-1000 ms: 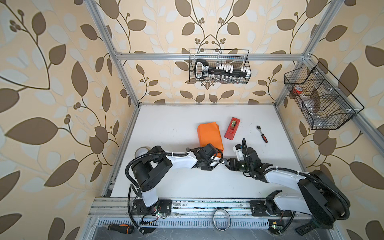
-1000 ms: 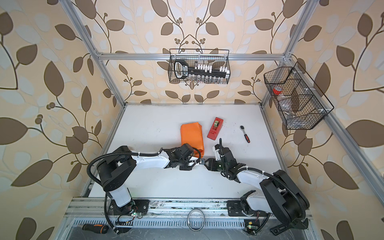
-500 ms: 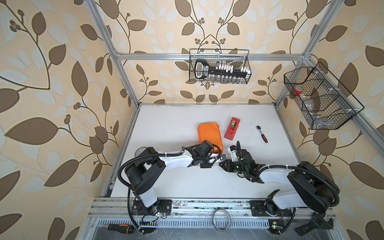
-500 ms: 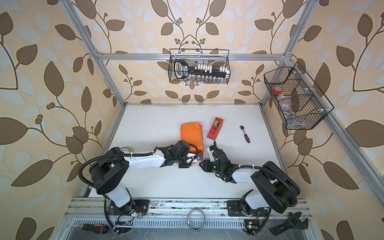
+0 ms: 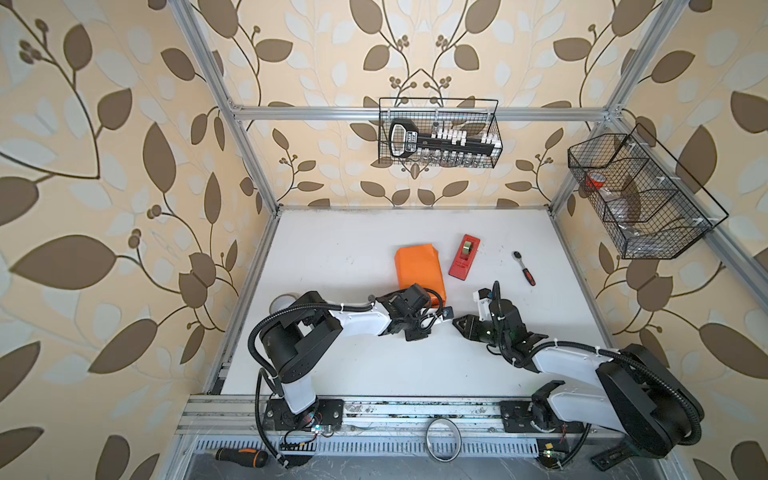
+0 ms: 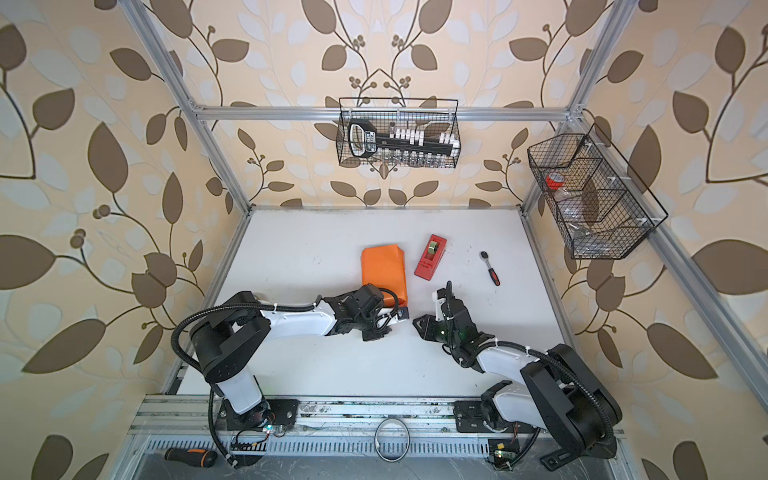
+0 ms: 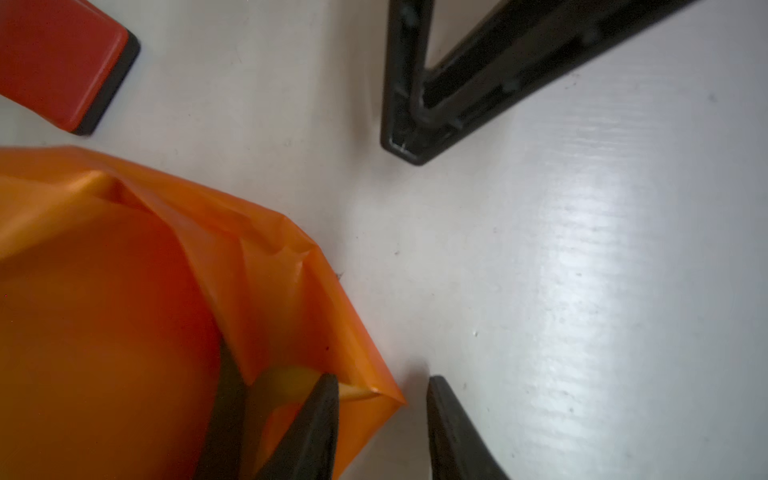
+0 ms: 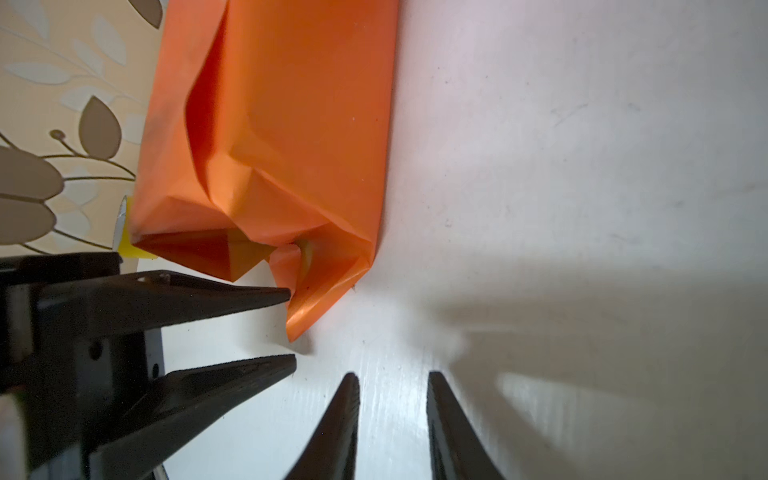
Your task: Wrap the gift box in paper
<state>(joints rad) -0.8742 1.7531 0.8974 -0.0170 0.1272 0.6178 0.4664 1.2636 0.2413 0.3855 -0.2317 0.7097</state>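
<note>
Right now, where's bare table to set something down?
Free: the far strip of table between the back wall and the paper; the far-left corner; the near middle between left arm, right arm and front rail. Crowded: paper, tape dispenser and ratchet in a row, and left fingers and right fingers by the paper's near end.

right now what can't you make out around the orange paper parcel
- green gift box: every view, hidden under glossy orange paper
- paper's near end: both top views, under the left arm
- red plastic tape dispenser: left wrist view, cut by the edge
- right-wall black wire basket: a top view, contents too small
</note>
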